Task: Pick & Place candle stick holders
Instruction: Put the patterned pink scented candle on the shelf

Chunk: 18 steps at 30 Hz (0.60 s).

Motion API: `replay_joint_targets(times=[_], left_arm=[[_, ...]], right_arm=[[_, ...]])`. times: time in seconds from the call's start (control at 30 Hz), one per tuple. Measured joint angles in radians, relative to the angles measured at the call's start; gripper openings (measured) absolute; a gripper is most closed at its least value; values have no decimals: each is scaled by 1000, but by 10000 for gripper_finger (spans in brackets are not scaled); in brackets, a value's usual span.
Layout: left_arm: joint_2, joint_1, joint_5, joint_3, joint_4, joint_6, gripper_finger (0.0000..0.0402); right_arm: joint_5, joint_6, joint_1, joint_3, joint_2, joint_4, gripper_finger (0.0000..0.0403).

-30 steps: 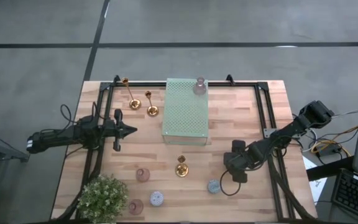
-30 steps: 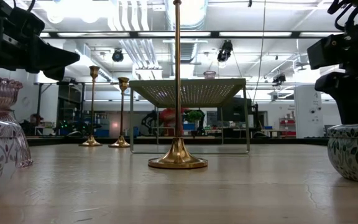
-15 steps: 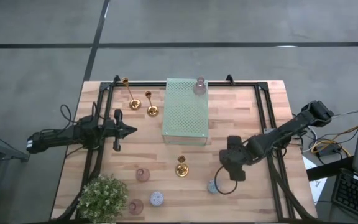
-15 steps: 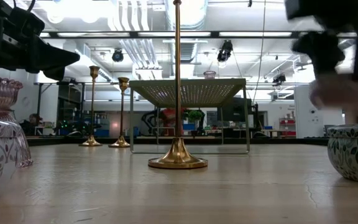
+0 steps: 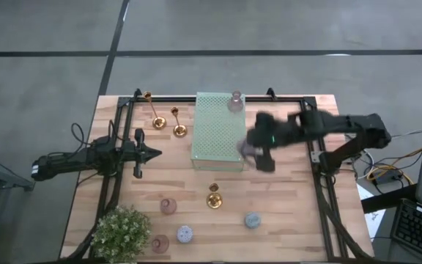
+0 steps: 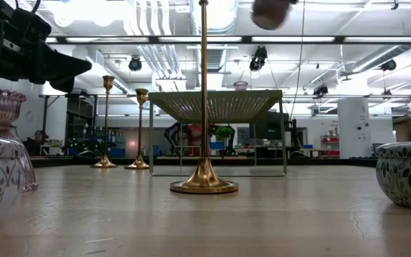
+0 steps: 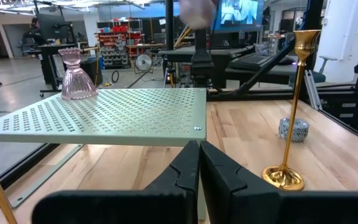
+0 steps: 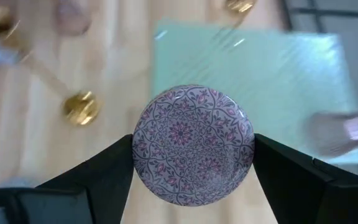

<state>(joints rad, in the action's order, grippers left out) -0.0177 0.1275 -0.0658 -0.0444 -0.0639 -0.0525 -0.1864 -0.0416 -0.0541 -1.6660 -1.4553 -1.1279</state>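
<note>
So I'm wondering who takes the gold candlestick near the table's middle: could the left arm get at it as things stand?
Probably yes. The gold candlestick stands alone on bare wood ahead of the left pincer, nothing between them. The pincer is shut and would have to open first.

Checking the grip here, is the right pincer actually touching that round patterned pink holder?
Touching. The right wrist view shows the right pincer with a dark finger pressed against each side of the patterned pink holder, no gap showing.
</note>
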Motion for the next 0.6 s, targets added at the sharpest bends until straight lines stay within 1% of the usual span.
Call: replay_joint_targets(times=[0.1,0.23,0.37,0.47,0.53,0.6], left_arm=[[0,0,0,0,0,0,19],[0,0,0,0,0,0,19],[0,0,0,0,0,0,19],[0,0,0,0,0,0,19],[0,0,0,0,0,0,19],[0,0,0,0,0,0,19]], right_arm=[[10,81,96,-130,-65,-36,290],[81,159,215,-327,-188,-105,290],[136,235,311,-511,-324,-155,291],[149,273,369,-637,-426,-199,289],[158,293,402,-693,-485,-219,289],[161,316,432,-669,-506,-189,291]])
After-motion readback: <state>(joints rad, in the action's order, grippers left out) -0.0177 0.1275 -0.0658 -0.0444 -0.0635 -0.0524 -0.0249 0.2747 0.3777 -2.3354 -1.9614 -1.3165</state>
